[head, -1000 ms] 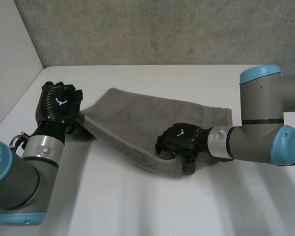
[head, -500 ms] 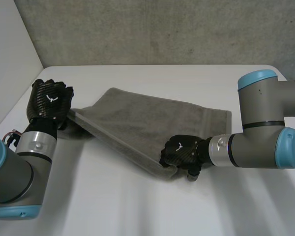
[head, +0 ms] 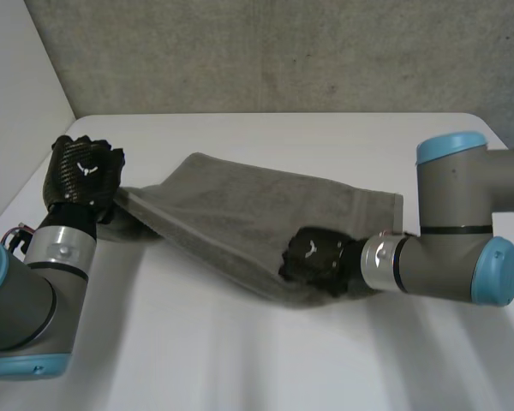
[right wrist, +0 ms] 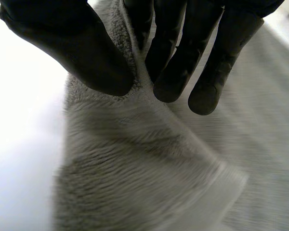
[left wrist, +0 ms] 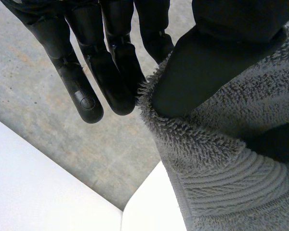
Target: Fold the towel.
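Note:
A grey towel [head: 257, 218] lies stretched across the middle of the white table [head: 240, 360]. My left hand [head: 84, 171] holds the towel's left corner lifted off the table; in the left wrist view the thumb [left wrist: 197, 62] pinches the towel [left wrist: 231, 159] against the fingers [left wrist: 111, 67]. My right hand [head: 313, 254] sits at the towel's near right corner. In the right wrist view its thumb [right wrist: 72, 48] and fingers [right wrist: 183, 57] pinch the towel [right wrist: 135, 159] edge between them.
A grey wall [head: 283, 51] rises behind the table and a pale wall [head: 17, 103] stands at the left. Bare white table surface lies in front of the towel and to its far side.
My right hand has closed on the towel's near right corner and shifted slightly. My left hand has moved left and a little away, pulling the towel's left corner with it.

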Action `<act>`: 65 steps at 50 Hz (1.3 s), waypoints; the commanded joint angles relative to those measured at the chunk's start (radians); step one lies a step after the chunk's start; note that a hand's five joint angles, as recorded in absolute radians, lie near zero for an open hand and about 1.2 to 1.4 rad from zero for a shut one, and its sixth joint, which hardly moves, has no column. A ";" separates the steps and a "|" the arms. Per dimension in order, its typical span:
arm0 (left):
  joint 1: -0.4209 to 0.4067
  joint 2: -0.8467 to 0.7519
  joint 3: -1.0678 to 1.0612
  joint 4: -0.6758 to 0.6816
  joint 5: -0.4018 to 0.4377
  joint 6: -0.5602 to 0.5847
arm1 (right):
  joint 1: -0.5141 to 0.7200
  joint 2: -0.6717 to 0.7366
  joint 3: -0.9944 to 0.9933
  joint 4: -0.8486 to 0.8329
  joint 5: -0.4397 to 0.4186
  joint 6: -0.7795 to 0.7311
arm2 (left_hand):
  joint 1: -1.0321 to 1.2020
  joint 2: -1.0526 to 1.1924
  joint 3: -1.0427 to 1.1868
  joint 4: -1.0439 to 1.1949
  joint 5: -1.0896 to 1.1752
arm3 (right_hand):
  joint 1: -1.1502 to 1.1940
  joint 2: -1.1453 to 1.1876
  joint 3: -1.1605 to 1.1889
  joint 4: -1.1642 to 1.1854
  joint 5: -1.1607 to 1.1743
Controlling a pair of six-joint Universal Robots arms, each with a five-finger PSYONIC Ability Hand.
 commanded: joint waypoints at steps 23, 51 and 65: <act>-0.091 -0.159 0.603 0.130 -0.089 -0.201 | -0.106 -0.395 0.007 -0.848 0.306 0.709 | 0.194 0.180 0.180 0.178 0.188 | 0.076 0.074 0.062 0.067 0.051; 0.030 -0.088 -0.016 0.139 0.180 -0.054 | -0.119 -0.349 0.484 -0.522 0.214 0.468 | 0.194 0.180 0.180 0.178 0.188 | 0.076 0.074 0.062 0.067 0.051; 0.041 0.410 0.079 -0.125 0.181 -0.080 | -0.207 -0.739 0.202 -0.248 0.215 0.516 | 0.194 0.180 0.180 0.178 0.188 | 0.076 0.074 0.062 0.067 0.051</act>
